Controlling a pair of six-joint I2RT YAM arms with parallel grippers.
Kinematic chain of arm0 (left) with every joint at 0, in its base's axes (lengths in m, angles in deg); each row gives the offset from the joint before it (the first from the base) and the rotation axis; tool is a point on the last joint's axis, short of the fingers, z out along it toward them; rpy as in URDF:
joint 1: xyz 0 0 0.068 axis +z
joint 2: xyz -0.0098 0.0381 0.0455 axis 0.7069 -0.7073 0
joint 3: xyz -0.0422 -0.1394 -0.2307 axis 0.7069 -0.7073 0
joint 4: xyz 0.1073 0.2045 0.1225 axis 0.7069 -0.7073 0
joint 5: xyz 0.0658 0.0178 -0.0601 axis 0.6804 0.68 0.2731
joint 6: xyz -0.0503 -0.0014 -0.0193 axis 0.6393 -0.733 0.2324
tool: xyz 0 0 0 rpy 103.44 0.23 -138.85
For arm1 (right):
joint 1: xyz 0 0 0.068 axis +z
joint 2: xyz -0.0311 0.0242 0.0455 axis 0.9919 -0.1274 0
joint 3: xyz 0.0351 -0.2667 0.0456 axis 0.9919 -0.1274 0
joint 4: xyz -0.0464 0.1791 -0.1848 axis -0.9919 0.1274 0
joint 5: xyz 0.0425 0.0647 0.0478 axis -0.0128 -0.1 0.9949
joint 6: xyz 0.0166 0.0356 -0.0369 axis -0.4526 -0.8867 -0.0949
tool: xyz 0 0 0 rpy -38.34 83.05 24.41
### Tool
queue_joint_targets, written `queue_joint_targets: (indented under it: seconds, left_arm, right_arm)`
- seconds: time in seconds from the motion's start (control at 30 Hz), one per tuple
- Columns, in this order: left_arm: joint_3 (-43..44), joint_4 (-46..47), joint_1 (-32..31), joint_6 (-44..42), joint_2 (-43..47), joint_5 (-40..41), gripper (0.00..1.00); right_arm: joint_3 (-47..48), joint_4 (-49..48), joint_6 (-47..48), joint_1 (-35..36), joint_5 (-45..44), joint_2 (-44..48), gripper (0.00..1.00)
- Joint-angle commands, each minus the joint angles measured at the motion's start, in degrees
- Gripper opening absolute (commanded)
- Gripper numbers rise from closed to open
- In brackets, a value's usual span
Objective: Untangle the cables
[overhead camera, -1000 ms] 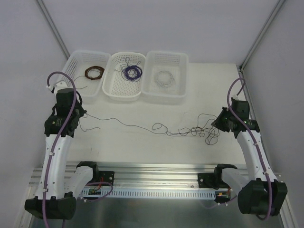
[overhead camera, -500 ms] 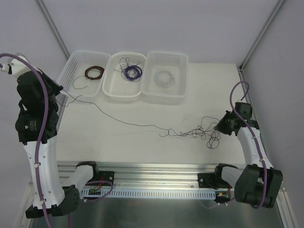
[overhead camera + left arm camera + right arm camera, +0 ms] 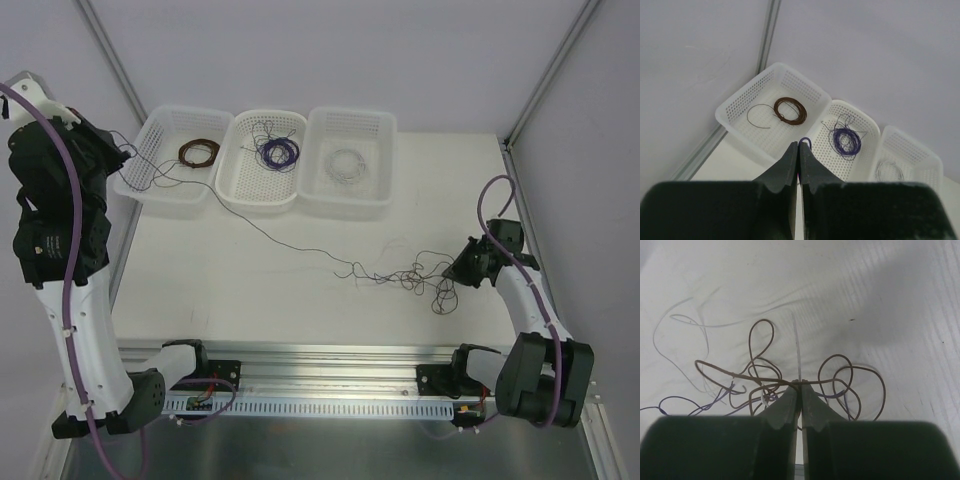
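The cables [image 3: 425, 278] are a small tangle of thin brown, purple and pale strands on the table at the right. My right gripper [image 3: 460, 268] is low over the table and shut on a brown strand of the tangle [image 3: 740, 373], with loops spread on both sides of its tips [image 3: 800, 386]. One long dark purple strand [image 3: 280, 243] runs from the tangle up and left to my left gripper [image 3: 125, 152]. That gripper is raised high at the far left and shut on this strand. A small purple loop [image 3: 805, 140] pokes out at its tips [image 3: 799, 145].
Three white baskets stand in a row at the back: the left one [image 3: 160, 195] holds a brown coil [image 3: 198, 152], the middle one [image 3: 262, 205] a purple coil [image 3: 277, 152], the right one [image 3: 345, 208] a pale coil [image 3: 347, 163]. A metal rail [image 3: 320, 355] runs along the near edge.
My left arm has risen and swung back to the far left, drawing the purple strand out long and nearly straight. The tangle has shrunk and shifted a little; the right gripper has stayed shut on it.
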Motion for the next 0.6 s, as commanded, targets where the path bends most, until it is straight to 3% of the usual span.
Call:
queue_joint_targets:
  seconds: [0.0,0.17,0.33,0.47,0.5,0.53,0.57]
  left_arm:
    - [-1.22,0.55,0.52,-0.36,0.94,-10.27,0.00]
    - [-23.61,2.65,0.26,2.81,5.25,-25.96,0.00]
    - [-47.01,7.40,-4.30,3.25,8.86,-27.22,0.04]
    - [-55.63,7.93,-7.29,2.90,9.21,-24.22,0.36]
    - [-57.04,7.84,-8.34,2.46,9.39,-24.31,0.51]
    - [-57.40,8.10,-9.57,2.11,9.39,-24.40,0.58]
    - [-57.49,8.02,-12.98,1.32,9.30,-24.57,0.65]
  right_arm:
    - [1.61,-1.23,1.22,2.59,0.90,0.72,0.08]
    - [5.31,1.58,3.95,13.11,-3.39,-0.68,0.11]
    - [5.92,0.71,3.51,19.46,-4.20,-2.18,0.09]
    - [6.54,0.79,3.51,24.12,-5.25,-3.85,0.09]
    - [6.63,0.88,3.51,24.57,-5.60,-4.02,0.09]
    - [6.72,0.97,3.60,25.01,-5.78,-4.20,0.09]
    - [6.80,0.97,3.60,25.79,-5.78,-4.29,0.09]
